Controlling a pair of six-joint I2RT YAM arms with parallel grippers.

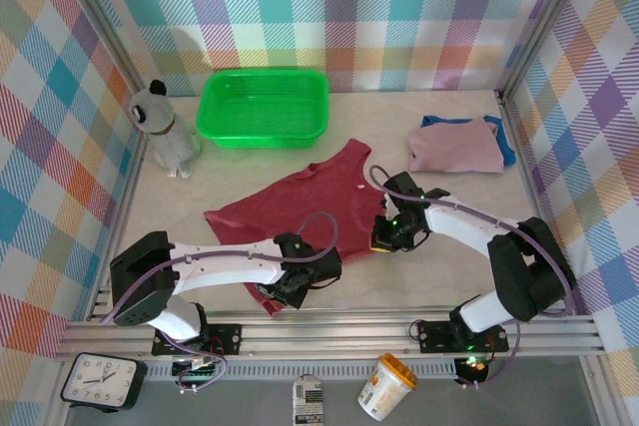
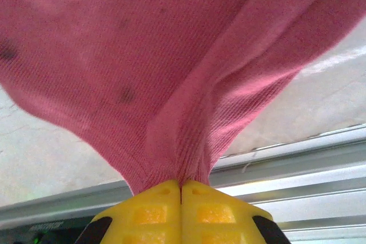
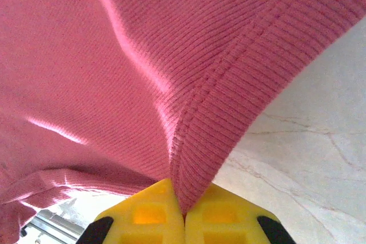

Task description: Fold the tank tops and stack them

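The left arm (image 1: 225,264) stretches low to the right from its base. Its left tool (image 1: 288,291) is pinched tight on the near hem of the dark red tank top (image 1: 300,207), the yellow pads (image 2: 151,212) meeting with cloth bunched between them. The right arm (image 1: 464,218) bends leftward. The right tool (image 1: 384,236) clamps the same top's ribbed edge, its yellow pads (image 3: 150,212) pressed together.

Expect bright, even overhead light in the top external view, with only soft, short shadows on the table (image 1: 230,175) and no hard glare. In both wrist views the dark red tank top (image 2: 171,55) sits close to your lens, slightly soft and washed toward pink. The right wrist view adds bright streaks across the cloth.
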